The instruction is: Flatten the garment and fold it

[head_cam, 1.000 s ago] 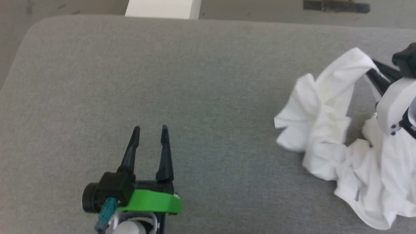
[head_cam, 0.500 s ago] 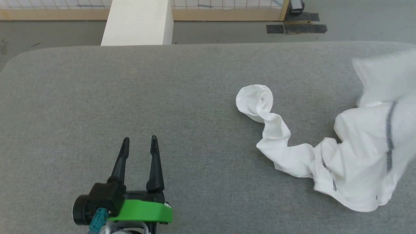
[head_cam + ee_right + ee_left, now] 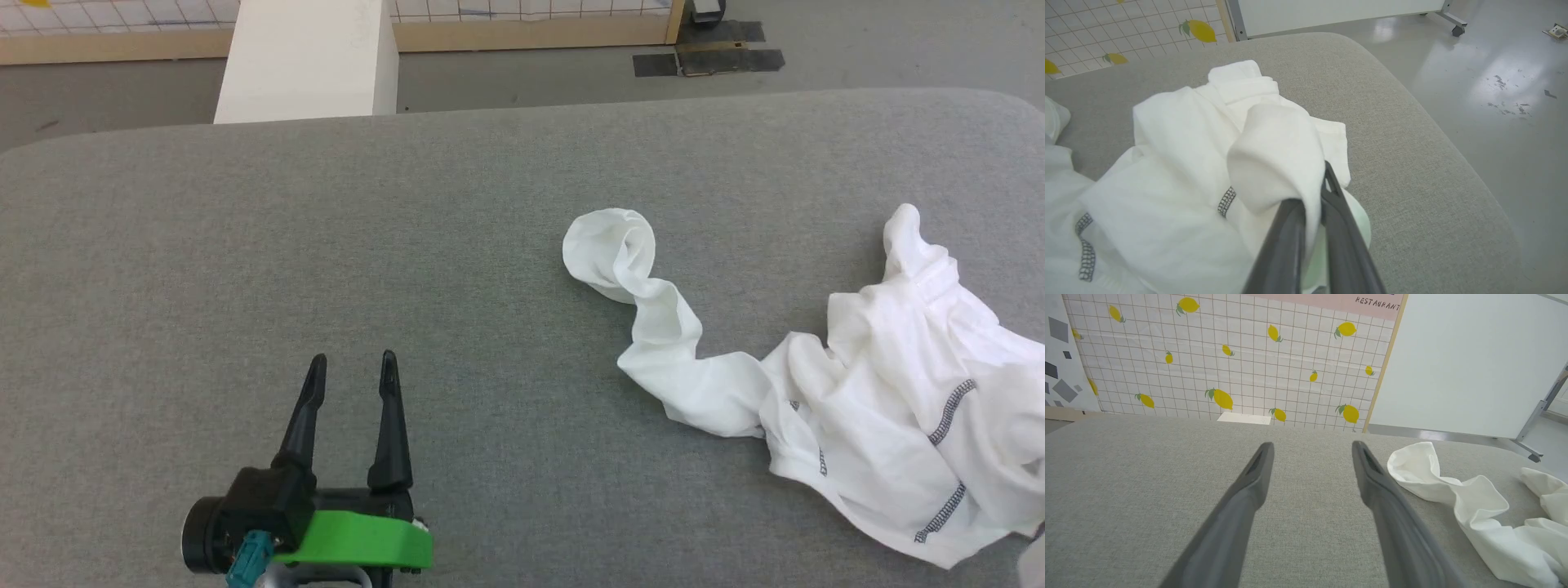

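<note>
Now the garment [image 3: 890,408] lies on the right part of the desk [image 3: 245,245], partly strung out rather than bunched. A second ago it was a tight heap at the right edge of the head view, with the right arm over it. Half a second ago its main mass was a blur in the air. It has since dropped back onto the desk, still rumpled, with dark stitching [image 3: 951,408] now showing on top. One long twisted strip, probably a sleeve [image 3: 645,286], has been thrown out toward the desk's middle and ends in a loose curl. The head camera has also tipped up over this second, so more of the white box [image 3: 306,61] and the floor beyond shows; that shift is not a move of the things. The right pincer [image 3: 1318,185] is closed on a fold of the garment near its right side, and cloth drapes over the fingers in the right wrist view. The left pincer [image 3: 353,359] has stayed wide open and holds nothing, low at the near left, well apart from the cloth; in its own view the sleeve lies just off its right finger. Judgement: this looks like a shake-out, and it has begun the flattening. The body is still creased and doubled over itself, so folding is not yet possible. The freed sleeve now gives the left pincer something it can reach for a two-handed spread.
</note>
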You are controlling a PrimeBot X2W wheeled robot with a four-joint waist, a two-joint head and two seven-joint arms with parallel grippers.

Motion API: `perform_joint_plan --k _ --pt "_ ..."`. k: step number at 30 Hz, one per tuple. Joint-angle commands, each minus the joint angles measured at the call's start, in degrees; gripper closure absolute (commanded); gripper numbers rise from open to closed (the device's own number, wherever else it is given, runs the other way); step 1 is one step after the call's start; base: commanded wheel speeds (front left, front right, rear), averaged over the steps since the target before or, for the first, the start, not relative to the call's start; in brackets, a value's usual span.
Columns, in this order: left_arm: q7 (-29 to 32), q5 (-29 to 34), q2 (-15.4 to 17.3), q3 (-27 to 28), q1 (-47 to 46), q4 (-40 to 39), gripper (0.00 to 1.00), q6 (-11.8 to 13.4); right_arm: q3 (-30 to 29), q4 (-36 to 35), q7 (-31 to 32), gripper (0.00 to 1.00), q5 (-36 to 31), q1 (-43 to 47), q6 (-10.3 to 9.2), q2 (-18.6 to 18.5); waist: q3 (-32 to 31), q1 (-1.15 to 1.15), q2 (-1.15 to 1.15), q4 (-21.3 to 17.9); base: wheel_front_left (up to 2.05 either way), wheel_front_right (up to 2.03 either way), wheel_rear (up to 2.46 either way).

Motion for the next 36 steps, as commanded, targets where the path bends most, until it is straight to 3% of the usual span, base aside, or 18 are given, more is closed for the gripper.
perform_joint_plan --k 1,2,3,9,16,24,29,36 --pt "-0.22 0.54 -0.13 0.14 -0.04 0.34 0.00 -0.43 1.10 1.50 -1.03 0.60 -0.26 -0.32 -0.10 0.02 -0.14 0.00 0.00 -0.50 0.00 0.00 0.00" --pt "-0.22 0.55 -0.13 0.11 -0.11 0.50 0.00 -0.51 1.79 2.45 -1.29 0.02 -0.33 -0.65 -0.10 -0.02 -0.29 0.00 0.00 -0.59 0.00 0.00 0.00" --pt "-0.22 0.55 -0.13 0.10 -0.16 0.68 0.00 -0.58 2.47 3.26 -1.60 0.00 -0.19 -1.19 -0.10 -0.20 -0.54 0.00 0.00 -0.70 0.00 0.00 0.00" --pt "-0.22 0.71 -0.13 0.57 0.34 0.95 0.00 -1.04 4.78 1.00 -3.25 0.00 0.81 -4.23 -0.10 -2.44 -1.86 0.00 0.00 -0.88 0.00 0.00 0.00" --pt "-0.22 0.84 -0.13 0.59 1.56 0.73 0.00 -1.54 8.28 -7.59 -3.98 0.00 2.48 -4.52 -0.10 0.22 -2.91 0.00 0.00 -0.59 0.00 0.00 0.00" --pt "-0.22 1.13 -0.13 0.50 2.55 0.45 0.00 -1.84 7.52 -5.76 3.35 0.00 1.82 1.51 -0.10 3.30 -3.05 0.00 0.00 -0.09 0.00 0.00 0.00" --pt "-0.22 1.31 -0.13 0.59 2.56 0.46 0.00 -1.96 7.19 -2.93 8.10 0.00 0.60 3.80 -0.10 3.55 -2.60 0.00 0.00 -0.06 0.00 0.00 0.00" --pt "-0.22 1.03 -0.13 0.11 2.16 0.85 0.00 -1.92 11.44 -2.04 17.20 0.00 3.24 6.21 -0.10 2.48 -2.32 0.00 0.00 0.02 0.00 0.00 0.00"
